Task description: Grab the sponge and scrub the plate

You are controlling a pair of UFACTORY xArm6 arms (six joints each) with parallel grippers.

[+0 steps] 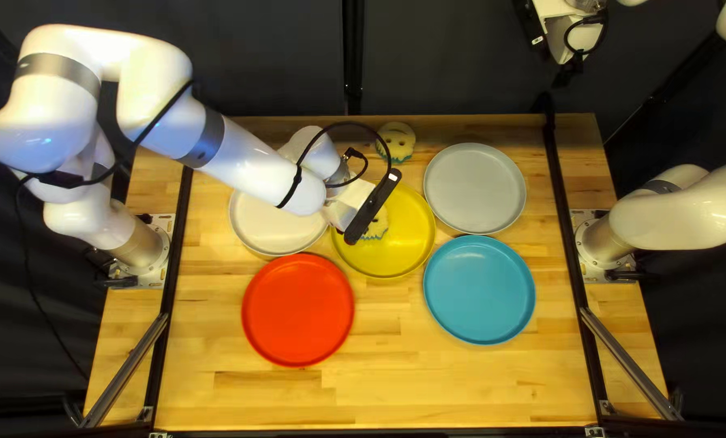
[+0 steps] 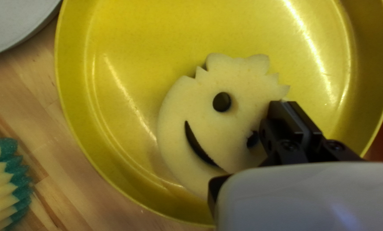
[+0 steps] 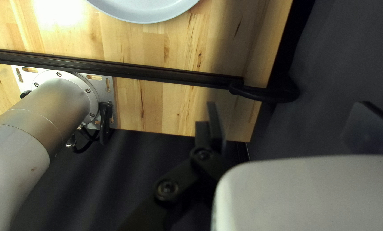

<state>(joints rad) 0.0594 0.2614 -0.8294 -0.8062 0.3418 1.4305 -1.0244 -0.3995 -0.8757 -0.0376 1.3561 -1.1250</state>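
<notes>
Our left gripper (image 2: 285, 105), clenched, holds one edge of the smiley-face sponge (image 2: 191, 107) on the yellow plate (image 2: 114, 38); our right gripper (image 3: 288, 104) is released. Likely light, springy foam, best pinched across its rim, between the left jaws.

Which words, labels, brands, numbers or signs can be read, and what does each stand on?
No text can be read in any view.
Left wrist's black bar, right wrist's black bar: any marks are too small to read.
Sponge on the yellow plate: a cut-out face, no lettering visible.
</notes>
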